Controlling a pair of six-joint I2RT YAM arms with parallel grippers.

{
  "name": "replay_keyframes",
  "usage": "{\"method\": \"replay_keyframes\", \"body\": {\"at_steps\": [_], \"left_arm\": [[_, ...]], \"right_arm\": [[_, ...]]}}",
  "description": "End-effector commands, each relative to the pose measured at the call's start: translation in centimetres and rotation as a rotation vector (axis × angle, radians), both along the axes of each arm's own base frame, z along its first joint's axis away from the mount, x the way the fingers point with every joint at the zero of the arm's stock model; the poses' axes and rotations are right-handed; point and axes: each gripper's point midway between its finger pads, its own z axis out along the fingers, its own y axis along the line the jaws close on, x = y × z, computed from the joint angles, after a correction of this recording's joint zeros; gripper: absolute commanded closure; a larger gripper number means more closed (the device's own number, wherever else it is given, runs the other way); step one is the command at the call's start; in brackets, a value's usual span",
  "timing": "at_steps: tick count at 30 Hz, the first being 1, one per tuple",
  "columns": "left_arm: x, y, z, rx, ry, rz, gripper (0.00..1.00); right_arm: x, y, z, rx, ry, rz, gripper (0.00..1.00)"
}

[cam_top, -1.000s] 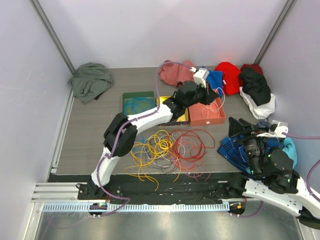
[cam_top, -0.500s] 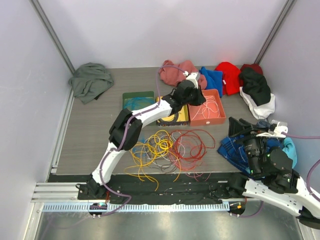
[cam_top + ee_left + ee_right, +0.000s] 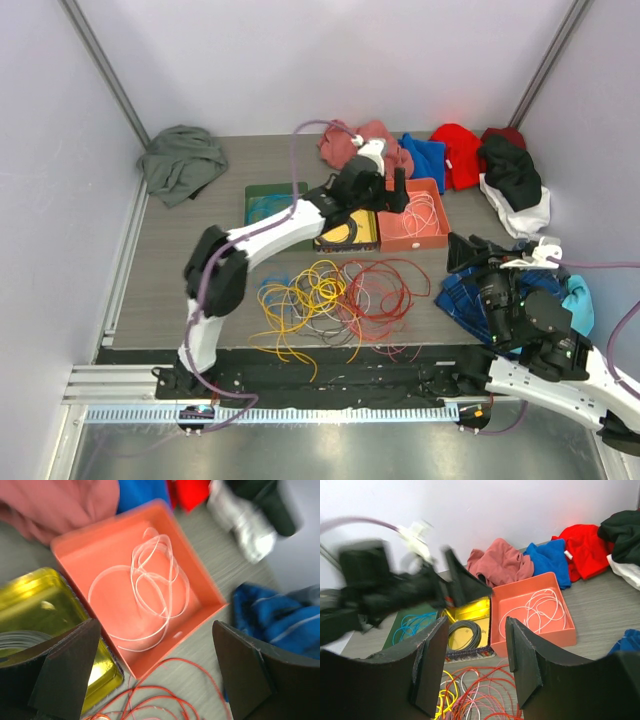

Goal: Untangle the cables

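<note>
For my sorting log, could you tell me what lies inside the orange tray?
The orange tray holds a white cable in loose loops, nothing else; the left wrist view leaves its floor uncovered.

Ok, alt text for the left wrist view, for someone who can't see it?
A white cable lies in loops inside an orange tray, seen from above between the left gripper's wide-open jaws. A yellow tray sits beside it on the left, red cable loops on the table below, clothes at top and right.
</note>
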Motion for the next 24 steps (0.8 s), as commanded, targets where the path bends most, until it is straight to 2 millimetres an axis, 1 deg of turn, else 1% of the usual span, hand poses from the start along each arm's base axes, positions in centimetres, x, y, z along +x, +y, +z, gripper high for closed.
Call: {"method": "replay_keyframes", "body": {"at_steps": [1, 2, 3, 4, 5, 6, 7, 9, 10, 12, 13, 14, 15, 16, 17, 18, 19, 20, 21, 22, 24], "left_arm": [[-2.7, 4.1, 16.0, -0.17, -0.309, 0.08, 0.0], [-2.9, 5.6, 16.6, -0.148, -0.334, 0.141, 0.0], [-4.3, 7.4, 17.3, -0.14, -0.346, 0.168, 0.0], [-5.4, 7.9, 17.2, -0.134, -0.341, 0.18, 0.0], [-5.8, 8.8, 16.8, -0.135, -0.33, 0.208, 0.0], [-7.0, 10.6, 15.6, -0.126, -0.287, 0.231, 0.0], [-7.5, 11.5, 14.4, -0.121, -0.247, 0.255, 0.0], [-9.6, 13.4, 10.7, -0.073, -0.116, 0.261, 0.0], [-10.5, 13.9, 9.6, -0.055, -0.078, 0.254, 0.0], [-13.0, 15.5, 5.6, 0.004, 0.044, 0.237, 0.0], [-13.9, 16.0, 4.5, 0.015, 0.082, 0.232, 0.0], [-15.1, 17.0, 1.7, 0.058, 0.14, 0.233, 0.0], [-15.8, 17.6, 1.0, 0.06, 0.157, 0.235, 0.0], [-16.5, 18.2, 1.1, 0.047, 0.155, 0.239, 0.0], [-17.4, 19.2, -0.6, 0.062, 0.184, 0.256, 0.0], [-17.7, 19.7, -1.1, 0.061, 0.19, 0.265, 0.0], [-18.0, 20.2, -0.8, 0.045, 0.186, 0.269, 0.01], [-18.5, 20.6, -1.7, 0.057, 0.197, 0.264, 0.04], [-18.8, 20.8, -1.9, 0.064, 0.201, 0.257, 0.05], [-19.2, 21.0, -2.1, 0.07, 0.209, 0.246, 0.07], [-20.0, 21.3, -2.3, 0.074, 0.211, 0.212, 0.1]], "right_arm": [[0.2, 1.3, 0.7, 0.042, -0.002, 0.029, 0.43], [0.3, 1.5, 0.4, 0.039, 0.004, 0.031, 0.43], [0.4, 1.8, 0.1, 0.034, 0.01, 0.034, 0.43], [0.5, 2.2, -0.5, 0.032, 0.019, 0.041, 0.43], [0.6, 3.0, -0.9, 0.021, 0.028, 0.063, 0.43], [0.7, 3.3, -1.3, 0.015, 0.035, 0.069, 0.43], [0.8, 3.7, -1.8, 0.018, 0.047, 0.075, 0.43], [0.9, 4.8, -2.6, 0.004, 0.067, 0.098, 0.43], [1.0, 5.2, -3.0, -0.004, 0.076, 0.11, 0.43], [1.1, 6.4, -3.8, -0.021, 0.098, 0.137, 0.43], [1.2, 6.7, -4.1, -0.025, 0.106, 0.146, 0.43], [1.2, 7.2, -4.3, -0.031, 0.114, 0.161, 0.43], [1.2, 8.7, -5.2, -0.064, 0.139, 0.204, 0.43], [1.3, 9.4, -5.7, -0.082, 0.153, 0.225, 0.43], [1.3, 10.3, -6.6, -0.103, 0.181, 0.249, 0.43], [1.2, 11.9, -8.0, -0.14, 0.225, 0.296, 0.43], [1.3, 12.7, -9.0, -0.158, 0.255, 0.312, 0.43], [1.2, 13.3, -9.9, -0.171, 0.283, 0.327, 0.43], [1.0, 14.1, -10.7, -0.155, 0.316, 0.349, 0.43], [1.0, 14.9, -12.3, -0.183, 0.358, 0.359, 0.44], [0.7, 15.9, -13.5, -0.172, 0.403, 0.39, 0.45]]}}
